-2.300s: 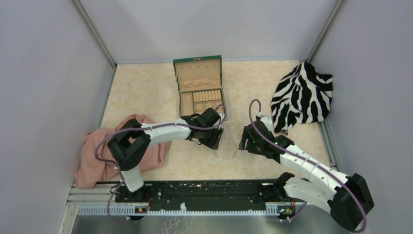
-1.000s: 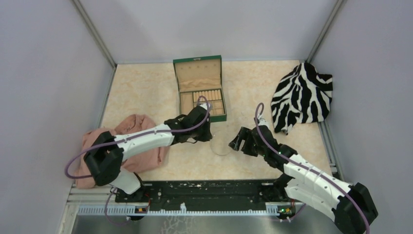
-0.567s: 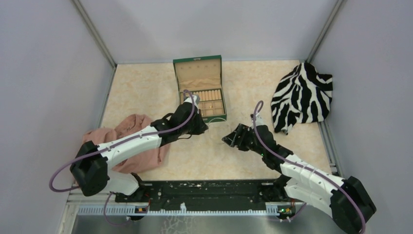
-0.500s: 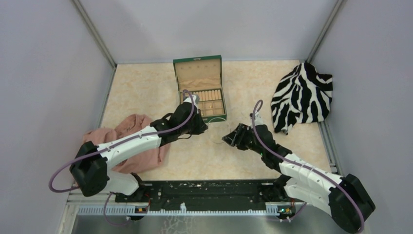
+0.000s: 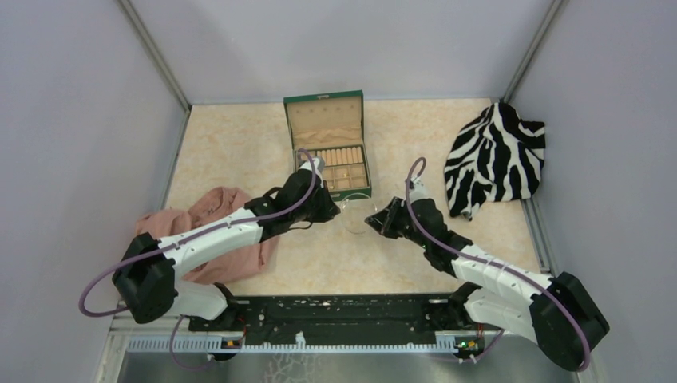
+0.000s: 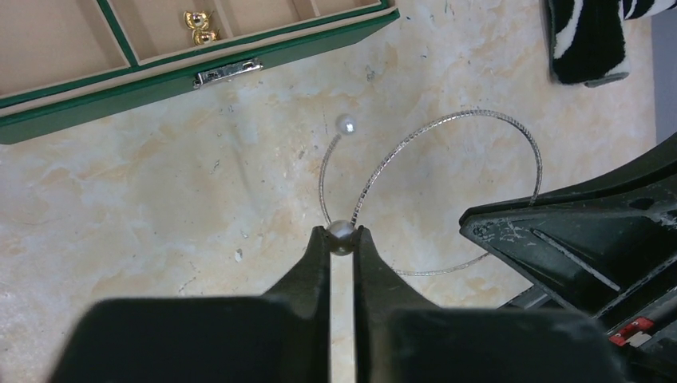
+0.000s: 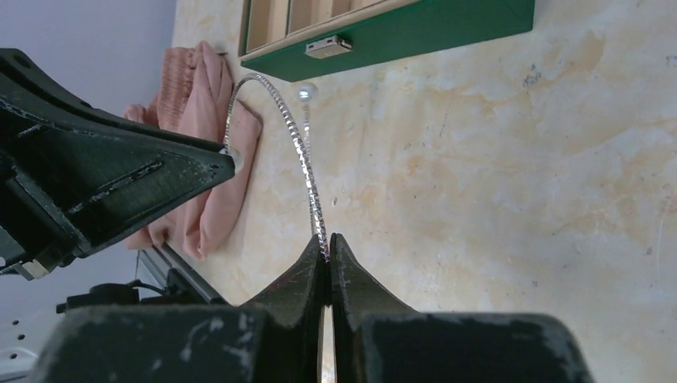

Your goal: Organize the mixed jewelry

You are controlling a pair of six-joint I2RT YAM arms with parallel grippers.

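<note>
Pinching the wire hoop, your left gripper and right gripper are both clamped tight; beyond the left, the green box holds gold pieces its wrist camera shows.

The table has a beige top with a marble pattern, evenly lit. Plain pale grey-violet walls close it: a back wall, a left wall and a right wall. Grey metal struts rise in both back corners. Along the lower edge runs a black rail, with a shiny metal sheet below it.
</note>
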